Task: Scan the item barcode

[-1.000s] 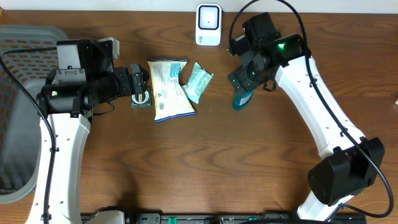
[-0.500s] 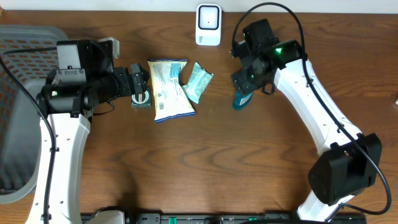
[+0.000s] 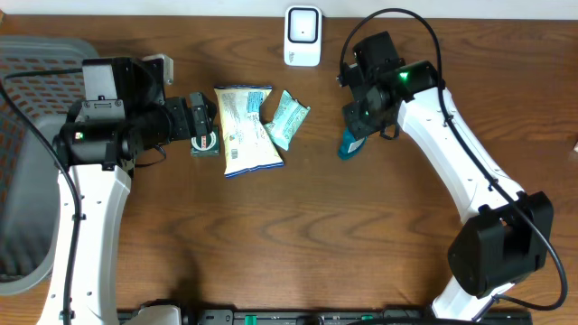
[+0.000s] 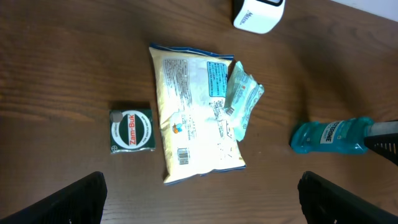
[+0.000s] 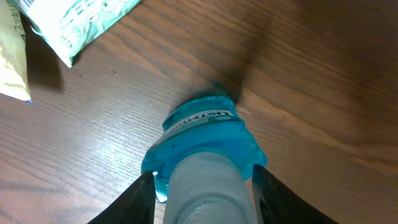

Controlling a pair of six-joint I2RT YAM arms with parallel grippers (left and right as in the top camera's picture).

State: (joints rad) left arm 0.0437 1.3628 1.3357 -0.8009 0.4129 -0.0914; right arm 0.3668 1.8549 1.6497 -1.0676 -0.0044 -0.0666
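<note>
A teal mouthwash bottle stands on the wooden table, also seen in the left wrist view. My right gripper straddles its pale cap, one finger on each side, with a narrow gap still showing on the right. From overhead the right gripper sits over the bottle's upper end. The white scanner stands at the table's far edge. My left gripper hovers wide open and empty above the table, near a green Zam-Buk box.
A pale snack bag lies beside a small teal packet in the middle. The green box sits left of them. A grey mesh basket fills the far left edge.
The right gripper's jaws have narrowed around the bottle's cap, and the right wrist has shifted slightly over the bottle. The left arm has not moved.
</note>
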